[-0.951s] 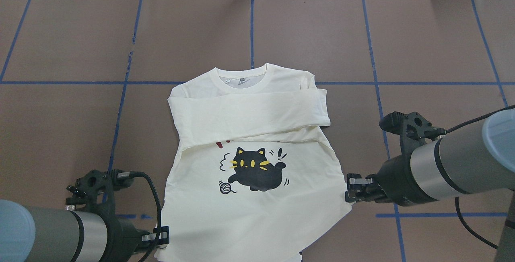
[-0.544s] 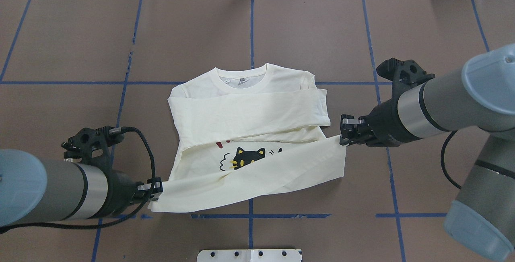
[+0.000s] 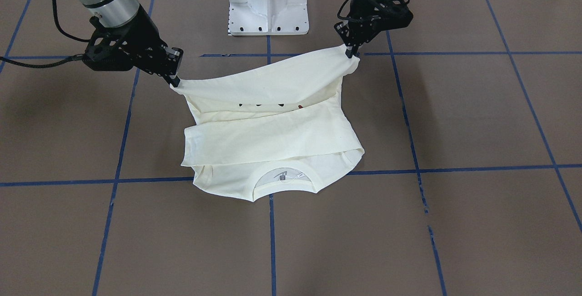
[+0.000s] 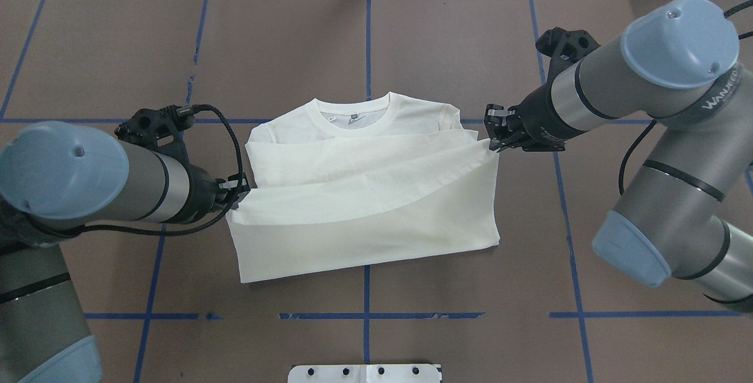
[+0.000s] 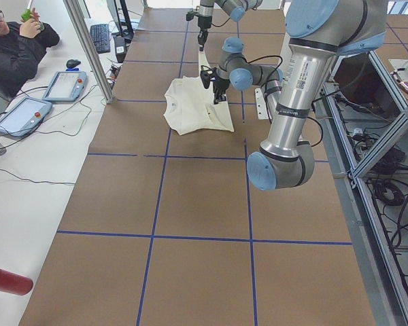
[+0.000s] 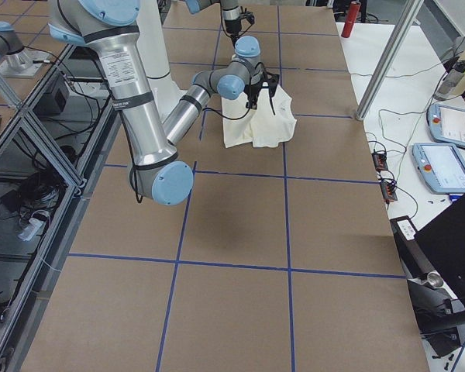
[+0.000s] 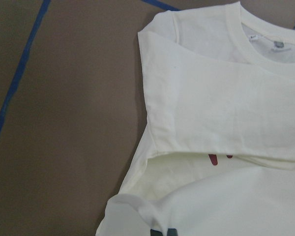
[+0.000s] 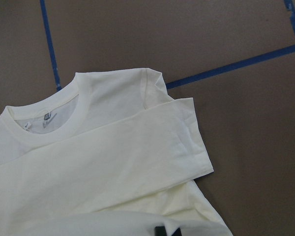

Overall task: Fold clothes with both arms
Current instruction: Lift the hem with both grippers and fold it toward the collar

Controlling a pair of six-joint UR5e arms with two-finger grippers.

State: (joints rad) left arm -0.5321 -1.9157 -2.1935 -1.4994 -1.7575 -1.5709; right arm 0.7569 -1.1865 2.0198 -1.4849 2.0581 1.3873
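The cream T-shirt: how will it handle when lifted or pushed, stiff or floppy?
Probably floppy: the T-shirt drapes slack between the left claw and right claw pinching its hem corners. Likely light, since two small corner pinches carry the lower half. Pushed, it would likely bunch, judging by its soft creases.

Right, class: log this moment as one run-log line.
step: hem fold | left gripper: shut on T-shirt hem corner | right gripper: shut on opposite hem corner, nearer collar

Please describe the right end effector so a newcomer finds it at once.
On the brown table lies a cream T-shirt, hem held at both corners. The right end effector grips the corner beside the shirt's shoulder; the left end effector grips nearer the robot.
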